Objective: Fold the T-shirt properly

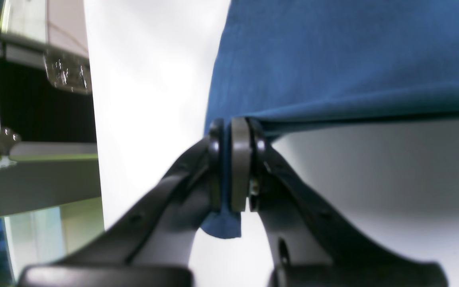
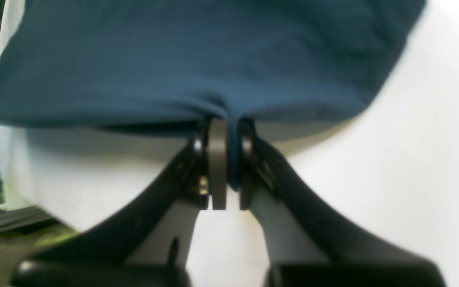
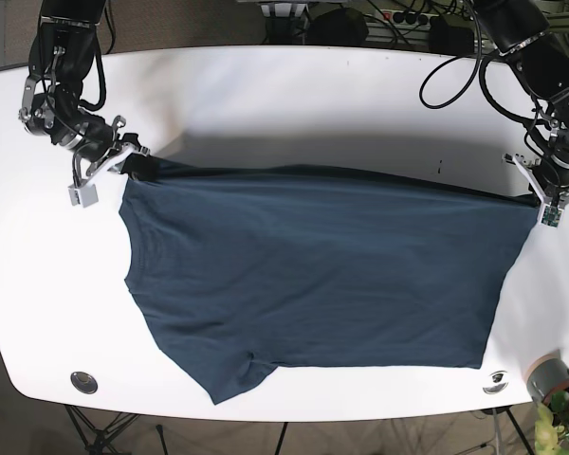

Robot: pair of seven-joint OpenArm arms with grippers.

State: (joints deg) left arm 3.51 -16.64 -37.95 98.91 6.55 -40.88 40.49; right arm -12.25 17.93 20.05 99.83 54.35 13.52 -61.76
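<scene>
A dark blue T-shirt (image 3: pixel 322 275) is stretched out across the white table (image 3: pixel 294 104), its far edge lifted and pulled taut between both arms. In the base view my right gripper (image 3: pixel 133 161) is at the left, shut on the shirt's upper left corner by the shoulder. My left gripper (image 3: pixel 539 197) is at the right, shut on the shirt's upper right corner. The left wrist view shows blue T-shirt cloth (image 1: pixel 333 59) pinched between the pads of my left gripper (image 1: pixel 231 159). In the right wrist view my right gripper (image 2: pixel 225 155) clamps a bunched edge of the T-shirt (image 2: pixel 197 59). One sleeve lies at the front left.
Cables (image 3: pixel 455 76) trail over the table's far right edge. A grey round object (image 3: pixel 550 374) sits past the front right corner beside a plant. Two round inserts (image 3: pixel 83 382) lie in the table's front corners. The table edge runs close to both grippers.
</scene>
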